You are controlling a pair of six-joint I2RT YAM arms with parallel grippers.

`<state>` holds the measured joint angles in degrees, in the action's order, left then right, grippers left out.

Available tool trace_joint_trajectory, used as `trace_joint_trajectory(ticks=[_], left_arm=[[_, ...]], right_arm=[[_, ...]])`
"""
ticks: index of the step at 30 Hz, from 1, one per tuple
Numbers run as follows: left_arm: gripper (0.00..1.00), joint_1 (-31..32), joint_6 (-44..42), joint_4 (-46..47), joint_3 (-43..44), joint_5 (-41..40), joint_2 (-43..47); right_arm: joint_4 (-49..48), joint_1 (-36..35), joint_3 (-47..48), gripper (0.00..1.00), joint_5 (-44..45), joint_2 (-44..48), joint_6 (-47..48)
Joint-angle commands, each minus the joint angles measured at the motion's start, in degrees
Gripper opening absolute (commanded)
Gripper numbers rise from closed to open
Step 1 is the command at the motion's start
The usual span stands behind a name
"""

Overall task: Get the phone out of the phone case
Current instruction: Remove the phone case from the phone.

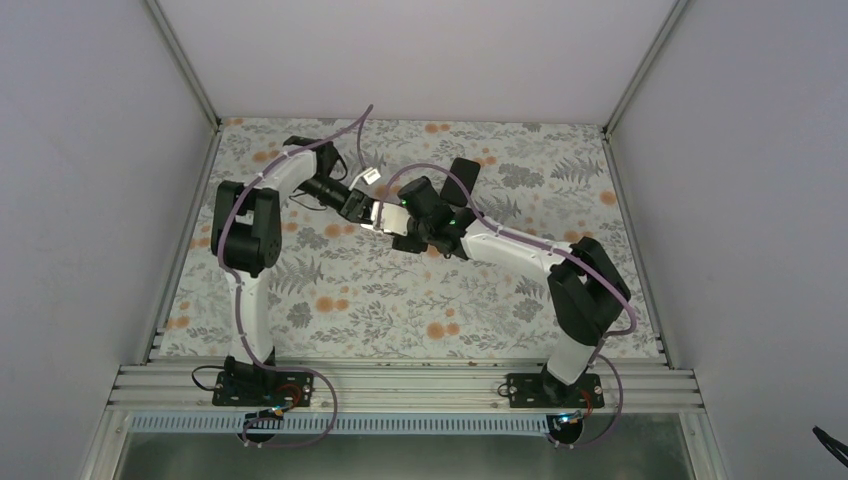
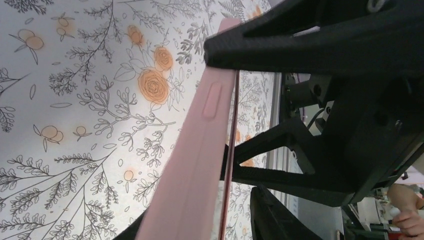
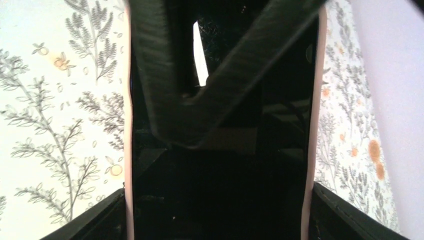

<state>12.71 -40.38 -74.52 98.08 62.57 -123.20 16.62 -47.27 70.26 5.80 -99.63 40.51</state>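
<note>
No legible text, brand, number or sign is found in any view. A small white tag (image 1: 371, 176) near the left arm's cable is too small to read. The pink phone case (image 2: 200, 150), seen edge-on, shows a plain raised button with no lettering. The worktop (image 1: 400, 320) carries a floral print only, without words or figures.

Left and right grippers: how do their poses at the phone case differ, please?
The right gripper straddles the phone case, fingers outside its pink edges; the left gripper lays a finger across the screen. The right gripper reaches from the right, the left gripper from the left. Both reach it.
</note>
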Motion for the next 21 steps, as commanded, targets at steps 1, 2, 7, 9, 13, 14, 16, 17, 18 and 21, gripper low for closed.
trace_joint_trajectory(ticks=[1,2,7,9,13,14,16,17,18,21], left_arm=[[0.32,0.30,-3.10,-3.26,0.76,2.91,-0.39],[0.32,0.34,-3.19,-3.26,0.78,2.96,-0.28],[0.16,0.51,-3.51,-3.26,0.78,3.09,0.15],[0.03,0.48,-3.82,-3.26,1.01,2.98,0.81],[0.02,0.48,-4.33,-3.26,0.64,2.21,2.66],[0.02,0.47,-4.81,-3.31,0.24,1.63,3.34],[0.02,0.47,-5.77,-3.26,-0.49,-0.15,5.15],[0.02,0.52,-6.36,-3.25,-0.71,-1.37,6.15],[0.02,0.60,-6.67,-3.21,-0.77,-2.61,7.14],[0.02,2.18,-8.48,-2.81,-1.77,-7.42,11.96]], right_arm=[[-6.42,-0.50,1.20,0.53,4.05,1.58,-1.56],[-6.28,-0.54,1.14,0.53,4.08,1.63,-1.61],[-5.32,-0.62,0.64,0.56,2.84,2.67,-1.51],[-4.73,-0.62,-0.13,0.70,2.01,3.63,-1.53],[-1.73,0.10,-3.18,1.00,1.42,7.55,-1.89],[-0.18,1.03,-4.01,1.00,-0.44,8.81,-1.92],[4.82,4.48,-4.34,1.00,-7.85,11.19,-2.25],[6.92,6.67,-4.11,1.00,-10.95,12.00,-2.68],[8.61,9.03,-3.49,1.00,-14.36,12.68,-3.27],[15.00,16.74,-0.60,1.00,-26.74,12.96,-4.48]])
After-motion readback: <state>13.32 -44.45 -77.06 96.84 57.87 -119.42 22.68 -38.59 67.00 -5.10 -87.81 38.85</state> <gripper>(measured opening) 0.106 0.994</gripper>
